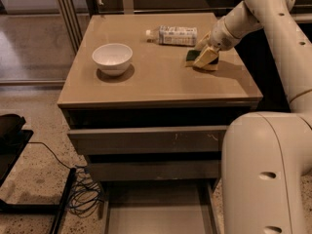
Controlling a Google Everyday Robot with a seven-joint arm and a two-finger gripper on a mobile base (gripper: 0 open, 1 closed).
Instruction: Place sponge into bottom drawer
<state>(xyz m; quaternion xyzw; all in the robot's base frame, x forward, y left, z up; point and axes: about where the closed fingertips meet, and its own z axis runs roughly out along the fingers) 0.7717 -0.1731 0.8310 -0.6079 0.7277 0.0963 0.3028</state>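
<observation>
So this looks like the pickup step to me. The sponge [197, 58] sits on the surface [156, 84], well off to the right of the white bowl [112, 57] as the camera sees it, tipped up a bit with yellow foam showing. The gripper [208, 51] is right on top of it, touching or as good as, but honestly I can't tell whether it has actually clamped on or is just resting there. A plastic bottle [176, 35] lies further back from the bowl, just behind the sponge. The bottom drawer [156, 218] is pulled out, way down below the bowl. Next move, I'd guess: get a firm hold, lift clear, then swing forward and down past the two upper drawers
</observation>
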